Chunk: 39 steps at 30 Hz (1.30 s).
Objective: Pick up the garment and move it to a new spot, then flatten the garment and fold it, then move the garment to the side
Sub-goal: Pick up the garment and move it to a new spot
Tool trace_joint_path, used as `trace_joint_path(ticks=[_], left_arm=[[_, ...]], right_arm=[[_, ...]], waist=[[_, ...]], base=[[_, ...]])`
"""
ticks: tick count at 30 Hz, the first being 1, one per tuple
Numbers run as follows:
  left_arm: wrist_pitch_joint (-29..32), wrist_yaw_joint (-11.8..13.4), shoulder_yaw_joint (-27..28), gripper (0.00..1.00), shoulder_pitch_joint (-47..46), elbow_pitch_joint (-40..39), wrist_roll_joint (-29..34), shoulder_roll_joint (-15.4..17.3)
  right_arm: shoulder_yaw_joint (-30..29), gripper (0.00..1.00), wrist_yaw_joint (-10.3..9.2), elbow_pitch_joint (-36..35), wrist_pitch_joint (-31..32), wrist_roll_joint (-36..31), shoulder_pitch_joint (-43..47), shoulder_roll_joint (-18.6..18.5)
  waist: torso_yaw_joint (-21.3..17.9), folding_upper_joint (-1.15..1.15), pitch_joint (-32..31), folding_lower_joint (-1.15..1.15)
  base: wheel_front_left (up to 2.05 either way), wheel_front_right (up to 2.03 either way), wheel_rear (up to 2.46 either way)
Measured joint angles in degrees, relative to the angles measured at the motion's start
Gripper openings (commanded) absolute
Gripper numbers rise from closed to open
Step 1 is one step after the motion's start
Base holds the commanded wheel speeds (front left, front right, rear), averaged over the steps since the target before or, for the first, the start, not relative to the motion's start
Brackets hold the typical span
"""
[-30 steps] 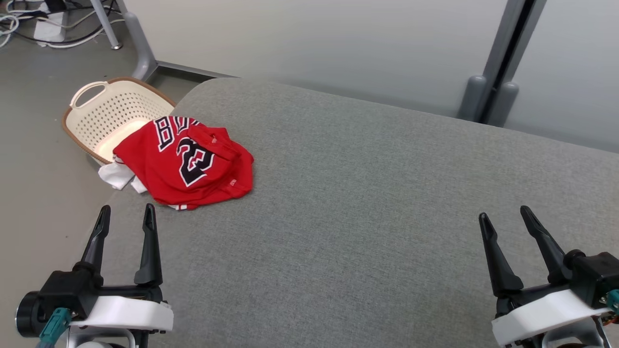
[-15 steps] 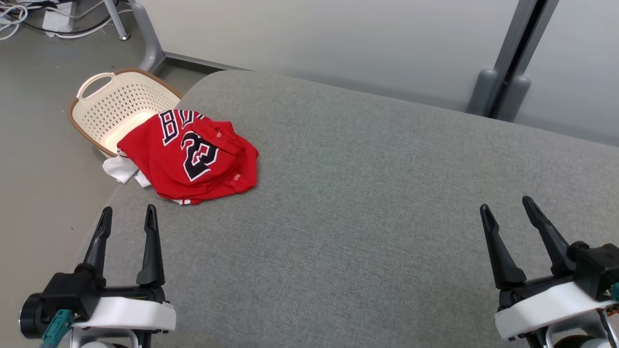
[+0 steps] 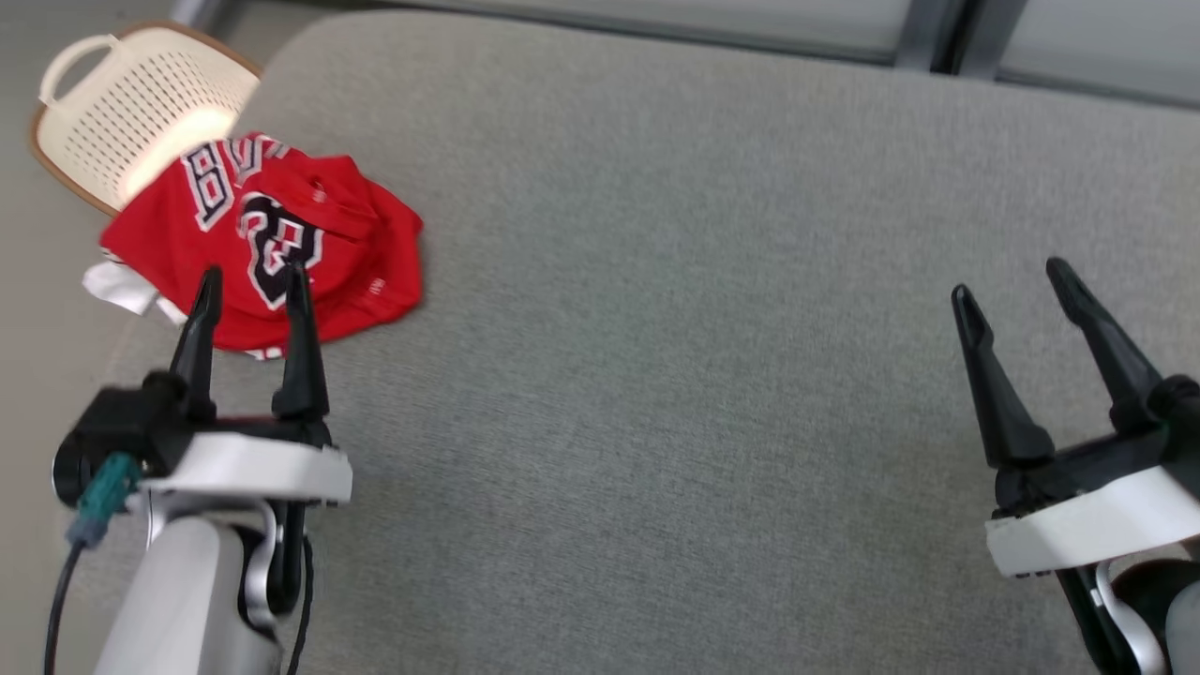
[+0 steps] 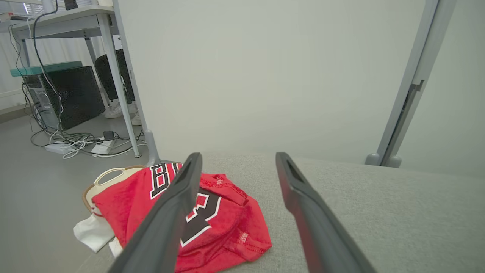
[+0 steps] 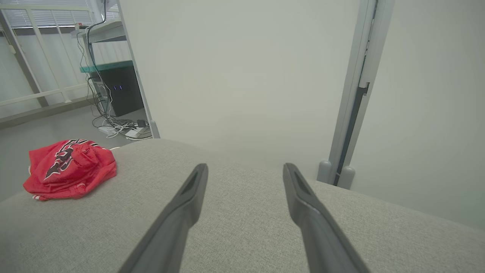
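Okay, red jersey (image 3: 356, 244) lies crumpled just ahead of the left gripper (image 3: 253, 274), spread wide, empty; right gripper (image 3: 1011, 279), likewise open-fingered, well apart.

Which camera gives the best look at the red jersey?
Left wrist view: the jersey is closest and sharp, though one finger crosses it. Head view shows it from above, blurred, partly behind the left gripper. Right wrist view shows it small, far left.
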Motion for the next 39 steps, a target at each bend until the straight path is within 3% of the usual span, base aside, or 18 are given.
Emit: trace_joint_path(ticks=[10, 18, 19, 20, 21, 25, 32, 39], left_arm=[[-0.08, -6.13, 5.09, 1.0, -14.96, 21.05, 0.34, -1.75], [-0.53, -8.98, 6.75, 1.0, -25.4, 39.74, 0.25, -0.13], [-0.62, -9.1, 7.05, 0.68, -26.03, 40.54, 0.16, 0.07], [-0.59, -9.12, 7.44, 0.11, -26.44, 40.63, 0.16, 0.25], [-0.55, -9.17, 7.83, 0.0, -26.5, 40.4, 0.29, 0.26], [-0.15, -9.35, 10.61, 0.0, -24.68, 35.84, 1.21, -0.21], [-0.1, -9.57, 16.21, 0.0, -17.0, 20.54, 4.72, -2.26], [-0.09, -9.6, 16.89, 0.0, -6.69, 7.33, 8.28, -4.45]], right_arm=[[1.19, 1.0, -0.01, -1.93, 0.2, -0.16, -4.55, -0.71], [2.83, 1.0, -0.01, -0.24, -0.99, -0.09, -7.04, -0.47], [2.92, 1.0, -0.01, 0.11, -1.12, -0.02, -7.34, -0.48], [2.89, 1.0, -0.01, 0.32, -1.49, -0.02, -7.62, -0.48], [2.72, 1.0, 0.0, 0.42, -1.68, -0.02, -7.75, -0.52], [2.46, 1.0, 0.0, 1.4, -2.88, 0.0, -7.87, -0.36], [1.58, 1.0, 0.0, 3.81, -5.43, 0.53, -7.82, 0.92], [1.21, 1.0, -0.01, 7.7, -8.31, 1.65, -5.69, 2.9]], waist=[[-3.84, 0.0, 12.71, 0.0], [-6.49, 0.0, 17.43, 0.0], [-6.7, 0.0, 17.57, 0.0], [-6.9, 0.0, 17.61, 0.0], [-6.99, 0.0, 17.59, 0.0], [-7.33, 0.0, 16.77, 0.0], [-8.46, 0.0, 13.29, 0.0], [-10.75, 0.0, 7.18, 0.0]], base=[[0.0, 0.0, 0.0], [0.0, 0.0, 0.0], [0.0, 0.0, 0.0], [0.0, 0.0, 0.0], [0.0, 0.0, 0.0], [0.0, 0.0, 0.0], [0.0, 0.0, 0.0], [0.0, 0.0, 0.0]])
